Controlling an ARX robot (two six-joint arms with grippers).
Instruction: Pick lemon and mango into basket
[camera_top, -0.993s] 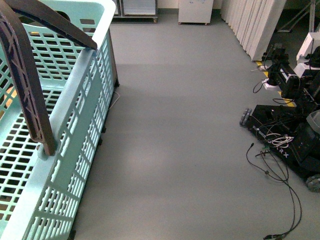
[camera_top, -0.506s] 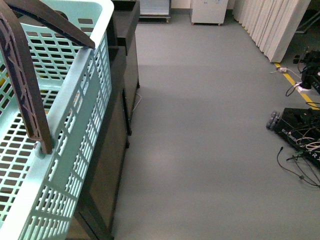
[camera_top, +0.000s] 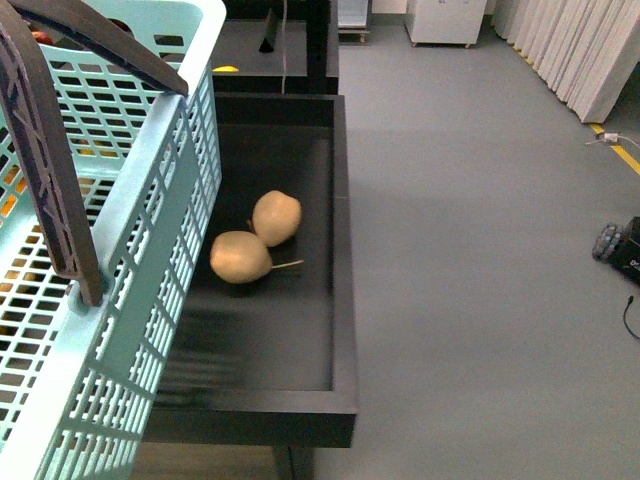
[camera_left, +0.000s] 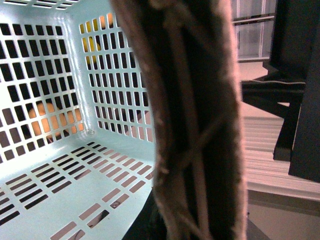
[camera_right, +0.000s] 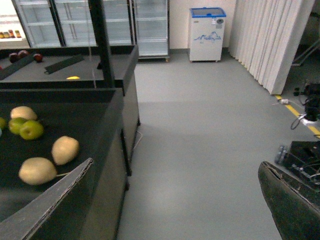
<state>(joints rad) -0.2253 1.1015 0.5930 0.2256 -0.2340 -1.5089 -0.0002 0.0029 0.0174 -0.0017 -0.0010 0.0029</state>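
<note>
The basket (camera_top: 150, 250) filled the left of the front view, its slotted turquoise wall overlapping the near edge of the black tabletop (camera_top: 300, 330). The brown handle (camera_top: 50, 170) stood upright over it. From the left wrist, that handle sat so close it blocked the middle of the view, and I could not tell how the left claw stood. Orange and yellow shapes glowed through the basket's far slots, outside its wall.

On the tabletop, two tan fruits (camera_top: 240, 257) lay touching each other, just beside the basket. Farther back, on a second tabletop (camera_top: 250, 78), lay a small yellow fruit (camera_top: 226, 69). It was possibly the mango, though too small to be sure.

The right claw (camera_right: 175, 165) hung wide and empty over the grey floor (camera_top: 480, 250), one dark finger (camera_right: 50, 210) low by the tabletop's corner. Two green apples (camera_right: 25, 127) sat further along.
</note>
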